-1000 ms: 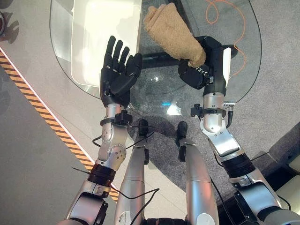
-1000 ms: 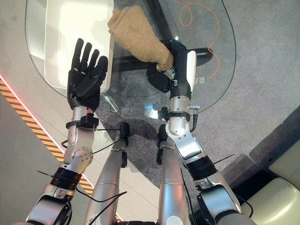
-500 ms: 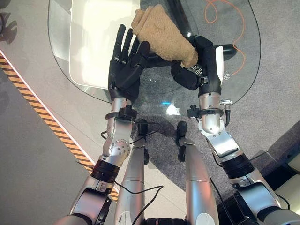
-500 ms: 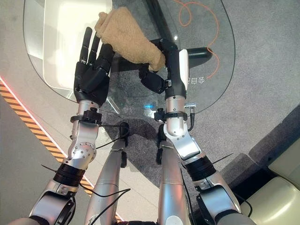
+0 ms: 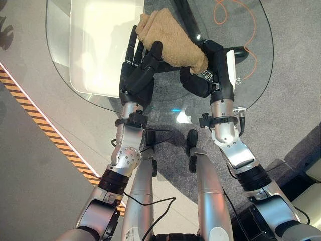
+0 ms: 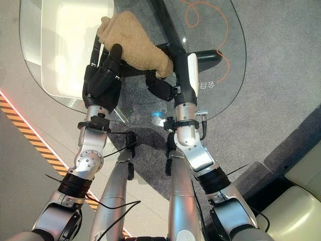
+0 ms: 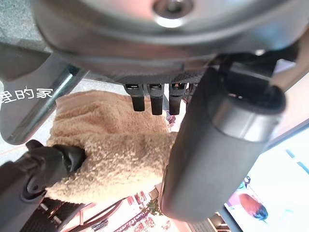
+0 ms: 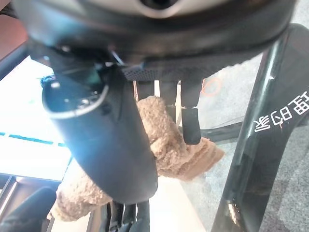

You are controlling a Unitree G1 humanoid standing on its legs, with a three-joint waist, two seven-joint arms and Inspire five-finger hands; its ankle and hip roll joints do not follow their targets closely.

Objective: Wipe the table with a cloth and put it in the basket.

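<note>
A tan terry cloth point(image 5: 170, 35) lies bunched over the glass table point(image 5: 165, 95), near its middle. My right hand point(image 5: 198, 83) is shut on the cloth's near right end; in the right wrist view its fingers curl around the cloth point(image 8: 164, 145). My left hand point(image 5: 136, 75) stands against the cloth's left side. Its fingers are straight and reach behind the cloth, and its thumb rests on the front of it. In the left wrist view the cloth point(image 7: 106, 145) lies just past the straight fingers. A white rectangular basket-like container point(image 5: 100, 50) sits at the table's left.
The table's dark frame point(image 5: 185, 15) runs under the glass. An orange cable point(image 5: 235, 15) curls on the grey carpet under the table's right side. Black-and-orange striped tape point(image 5: 50, 130) crosses the floor at the left.
My left hand has moved right and forward until it touches the cloth. My right hand has kept its end of the cloth nearly in place.
</note>
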